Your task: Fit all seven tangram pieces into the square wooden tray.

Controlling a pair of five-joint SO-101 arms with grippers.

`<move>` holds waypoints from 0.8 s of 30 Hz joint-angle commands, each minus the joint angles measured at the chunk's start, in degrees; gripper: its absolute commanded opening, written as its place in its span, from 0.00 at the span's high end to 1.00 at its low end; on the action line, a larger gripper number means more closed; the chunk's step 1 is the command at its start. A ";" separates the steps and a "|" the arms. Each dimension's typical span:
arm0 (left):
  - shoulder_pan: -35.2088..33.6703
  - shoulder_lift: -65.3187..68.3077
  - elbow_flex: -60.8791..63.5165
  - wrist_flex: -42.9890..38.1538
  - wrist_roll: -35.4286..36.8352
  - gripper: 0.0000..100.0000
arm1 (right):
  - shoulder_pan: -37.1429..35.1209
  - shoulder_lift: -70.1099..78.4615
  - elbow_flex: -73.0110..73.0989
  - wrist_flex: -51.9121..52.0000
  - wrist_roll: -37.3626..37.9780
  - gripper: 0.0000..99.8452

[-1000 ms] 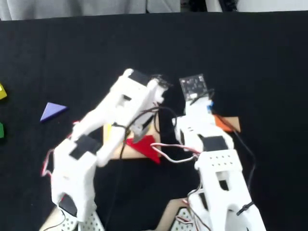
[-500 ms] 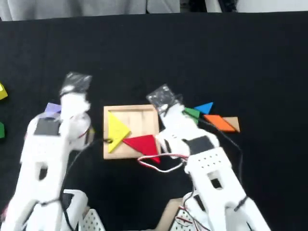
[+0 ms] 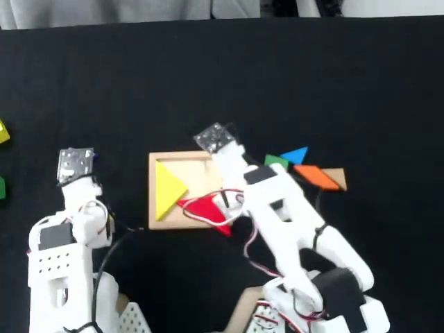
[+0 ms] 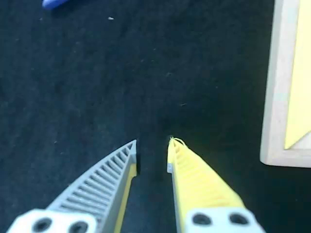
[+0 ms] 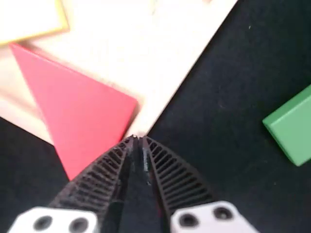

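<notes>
At the far left edge of the black bench lie a small yellow piece and a small green piece, well apart from everything else and not yet brought in. Next comes the left arm. Its left fingers hover over bare bench just beside the outer wall of the square wooden tray, with a narrow gap between them and nothing held. A blue-violet piece lies beyond them, probably the handiest one for this arm to fetch. Inside the tray a yellow triangle lies flat against the left wall, a spot that leaves room for the rest. A red triangle is only half in, its point hanging over the near rim onto the bench, so it is not seated. The right fingers are pressed together, holding nothing, with their tips at the red triangle's corner by the rim, seemingly to nudge it in. To the right wait a green block, a blue triangle and an orange slanted piece, clustered near the tray
</notes>
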 commanded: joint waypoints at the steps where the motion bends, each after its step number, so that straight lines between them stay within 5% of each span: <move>1: 1.80 -0.79 -0.13 -0.88 -0.62 0.89 | -2.46 0.40 -2.86 0.00 -0.18 0.99; 17: 1.45 -0.79 0.31 -0.97 -0.70 0.89 | -6.07 15.08 -15.08 0.44 4.57 0.99; 24: 1.36 -0.79 0.31 -0.88 -0.70 0.89 | -6.07 6.11 -14.81 6.33 5.01 0.99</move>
